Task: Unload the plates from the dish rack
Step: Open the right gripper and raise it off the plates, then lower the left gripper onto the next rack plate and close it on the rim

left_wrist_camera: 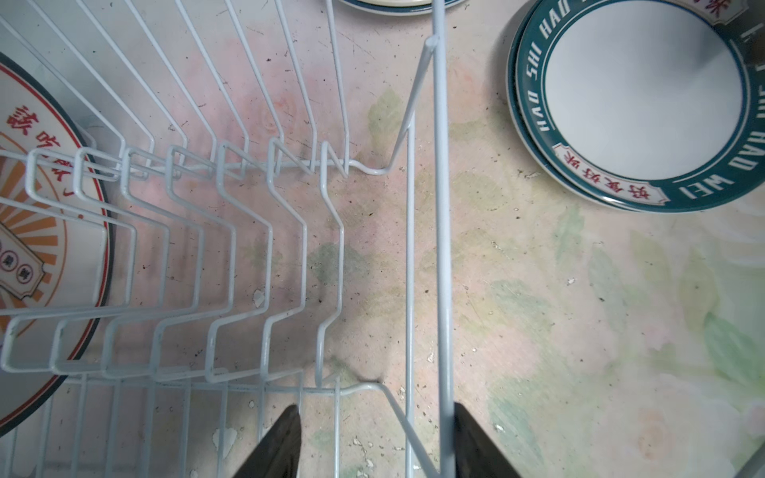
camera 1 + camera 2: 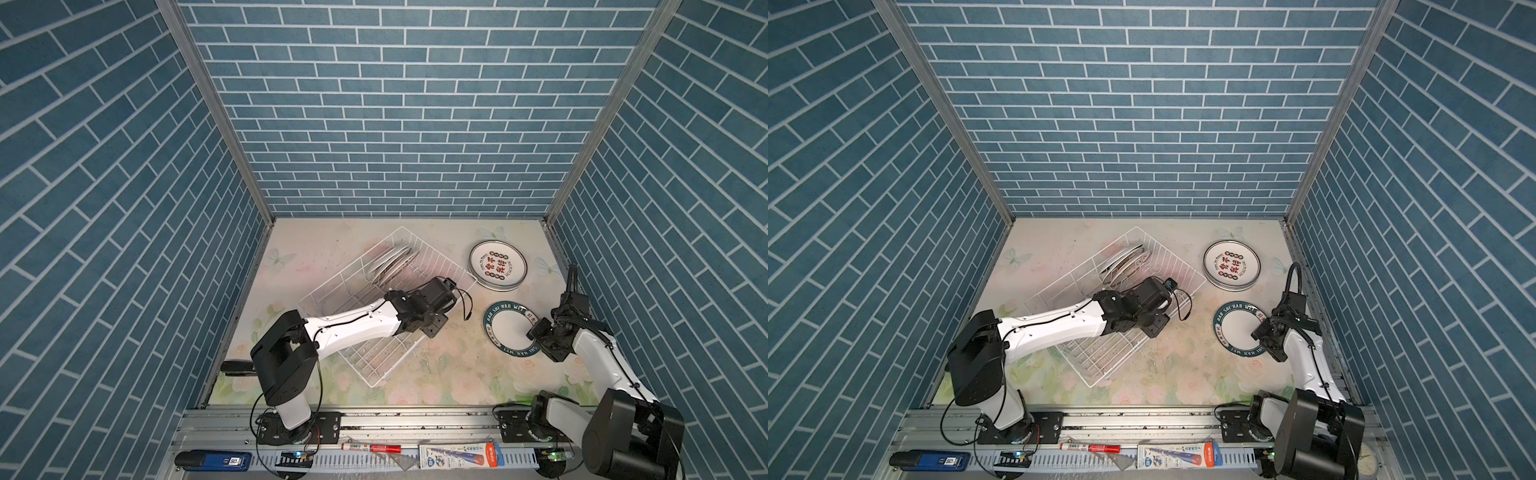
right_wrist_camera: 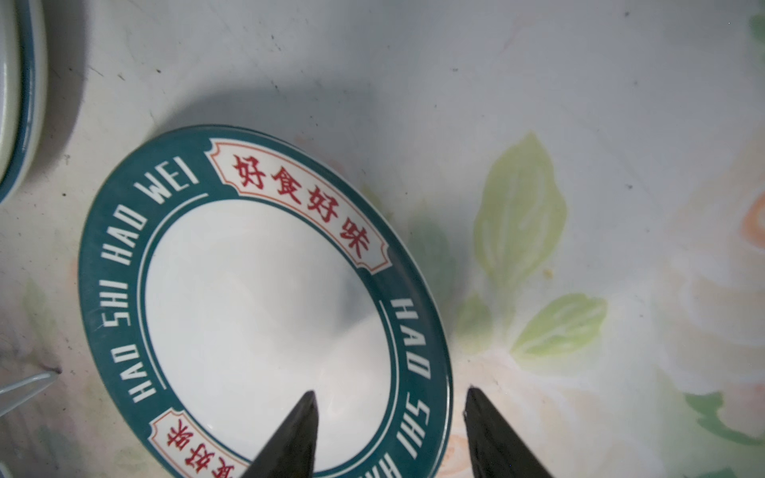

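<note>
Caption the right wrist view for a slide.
Right gripper, jaws open, straddles the rim of the green-rimmed HAO SHI HAO WEI plate lying face up on the floral tabletop.

dish rack (image 2: 432, 257): maybe three plates (image 2: 390, 264) upright; stack (image 2: 497, 266), teal-rimmed plate (image 2: 509, 328) flat outside

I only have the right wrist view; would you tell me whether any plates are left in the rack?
Observer: Yes, a few plates stand on edge at the far end of the rack.
Operator: Thank you. Where is the left gripper?
Observer: It is open, straddling a rim wire of the rack.
Operator: And what tops the stack at my view's edge?
Observer: A white face with red and dark characters.
</note>
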You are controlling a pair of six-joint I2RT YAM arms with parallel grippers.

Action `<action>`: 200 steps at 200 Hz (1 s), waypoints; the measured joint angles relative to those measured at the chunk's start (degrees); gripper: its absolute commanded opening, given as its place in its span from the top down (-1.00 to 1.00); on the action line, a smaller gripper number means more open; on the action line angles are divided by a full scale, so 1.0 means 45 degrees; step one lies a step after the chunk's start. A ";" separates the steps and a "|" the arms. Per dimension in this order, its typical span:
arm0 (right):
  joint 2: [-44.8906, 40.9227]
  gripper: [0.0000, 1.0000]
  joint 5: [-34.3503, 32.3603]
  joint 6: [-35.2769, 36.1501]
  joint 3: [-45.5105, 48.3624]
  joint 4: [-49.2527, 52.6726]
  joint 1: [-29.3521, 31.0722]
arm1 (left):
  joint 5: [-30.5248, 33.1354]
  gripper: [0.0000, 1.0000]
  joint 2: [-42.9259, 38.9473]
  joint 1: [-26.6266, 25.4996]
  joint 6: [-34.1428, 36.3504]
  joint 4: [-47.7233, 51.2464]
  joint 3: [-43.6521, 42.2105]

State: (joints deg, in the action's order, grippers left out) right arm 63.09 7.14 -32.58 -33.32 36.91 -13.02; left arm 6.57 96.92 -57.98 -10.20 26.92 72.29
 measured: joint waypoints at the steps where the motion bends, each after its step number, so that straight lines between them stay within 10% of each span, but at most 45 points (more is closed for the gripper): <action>1: 0.0005 -0.17 0.0000 0.0000 0.0000 -0.0010 0.0005 | -0.0005 -0.19 -0.0010 0.0000 0.0000 -0.0005 0.0000; 123: 0.1948 -0.33 -0.0325 -0.0029 -0.0865 -0.0903 0.0894 | 0.1530 -0.34 -0.2006 0.1064 0.0228 0.0549 0.0005; 145: 0.1972 -0.91 -0.0865 -0.0053 -0.1088 -0.1025 0.0952 | 0.2103 -0.35 -0.1865 0.1632 0.0418 0.0899 0.0180; 200: 0.0500 -0.98 -0.1885 0.0253 -0.1161 -0.0651 0.0976 | 0.3512 -0.35 -0.0840 0.1938 0.1277 0.1093 0.1404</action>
State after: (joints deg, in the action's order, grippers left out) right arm 65.34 -1.34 -31.44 -38.54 33.98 -8.62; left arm 22.37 93.14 -49.25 -4.45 31.83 78.61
